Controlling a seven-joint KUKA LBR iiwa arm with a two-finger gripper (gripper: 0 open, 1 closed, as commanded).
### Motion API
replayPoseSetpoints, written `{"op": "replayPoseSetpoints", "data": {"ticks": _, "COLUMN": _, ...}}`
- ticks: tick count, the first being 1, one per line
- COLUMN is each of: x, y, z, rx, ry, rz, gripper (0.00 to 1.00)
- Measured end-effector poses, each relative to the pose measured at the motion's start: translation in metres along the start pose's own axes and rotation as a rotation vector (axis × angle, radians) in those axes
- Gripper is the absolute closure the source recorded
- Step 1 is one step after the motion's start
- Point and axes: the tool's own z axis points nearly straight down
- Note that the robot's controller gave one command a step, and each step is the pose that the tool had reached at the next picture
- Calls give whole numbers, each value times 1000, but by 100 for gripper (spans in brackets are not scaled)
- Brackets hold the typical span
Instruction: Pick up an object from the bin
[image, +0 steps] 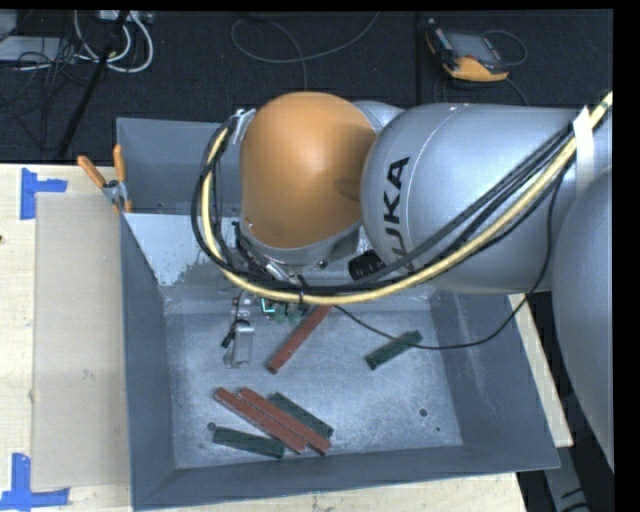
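Note:
My gripper (238, 345) hangs low over the back left of the bin floor, under the arm's orange cover. A reddish-brown flat bar (295, 342) lies slanted just to its right, its upper end running under the gripper's body. Whether the gripper touches the bar I cannot tell. A dark green bar (392, 349) lies alone further right, on the floor.
Near the bin's front wall lies a small heap of bars: two reddish-brown ones (265, 415), a dark green one (303, 420) beside them and another dark green one (247, 441) in front. The big arm and its cables cover the bin's back right.

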Motion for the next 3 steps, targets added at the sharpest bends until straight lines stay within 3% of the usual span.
{"op": "replayPoseSetpoints", "data": {"ticks": 1, "x": 26, "y": -47, "z": 172, "rx": 0, "ry": 1, "rz": -80, "gripper": 0}}
{"op": "replayPoseSetpoints", "data": {"ticks": 2, "x": 23, "y": -46, "z": 167, "rx": -4, "ry": -8, "rz": -76, "gripper": 100}}
{"op": "replayPoseSetpoints", "data": {"ticks": 3, "x": 23, "y": -46, "z": 167, "rx": -4, "ry": -9, "rz": -75, "gripper": 0}}
